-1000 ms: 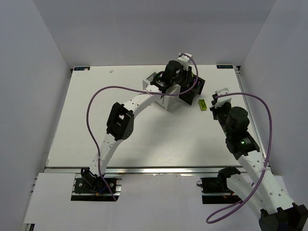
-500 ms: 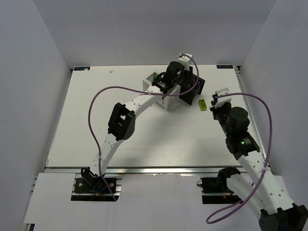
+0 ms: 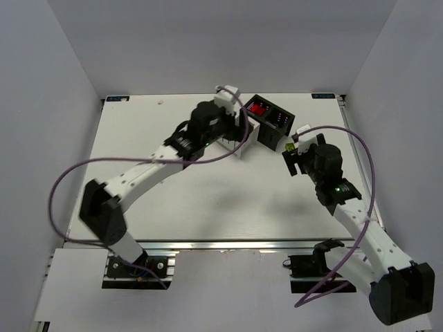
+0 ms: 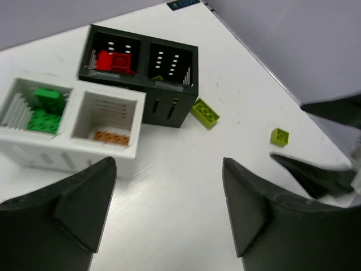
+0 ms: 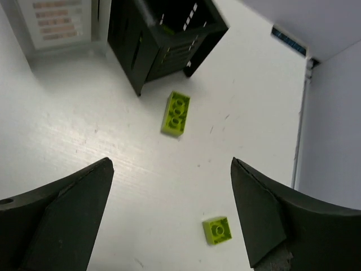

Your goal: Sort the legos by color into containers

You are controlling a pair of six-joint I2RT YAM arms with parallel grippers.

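**Right wrist view.** The right tool [image 5: 169,169] hangs over the tabletop [image 5: 84,113], jaws spread wide with nothing between them. Straight ahead, roughly centred between its fingers, lies the long yellow-green brick [image 5: 176,113], hollow underside up, just beside a corner of the black bin [image 5: 152,53]. The small yellow-green brick [image 5: 218,230] lies nearer the tool, off toward one finger and well apart from the long one.

**Left wrist view.** The left tool [image 4: 167,166] is likewise wide open and empty. Ahead of it and to one side stands the white bin [image 4: 67,155]. Its outer cell holds green bricks [image 4: 42,113], and the cell nearer the tool's centre line holds the orange-brown plate [image 4: 111,136]. Beyond it the black bin holds red bricks [image 4: 115,59] in one cell, and I glimpse a trace of yellow-green in the other.

I judge the two loose bricks to be all that is left to sort, both bound for that second black cell.

**Hazards, as I read them:**
- A finger lowered on the bin side of the long brick may strike the slotted wall and shove the bin.
- A descent off centre may land on the rim and skid the brick away.
- The small brick offers little to grip and may twist out as the jaws close.
- Both tools sit near the same bins, so the arms may foul each other.
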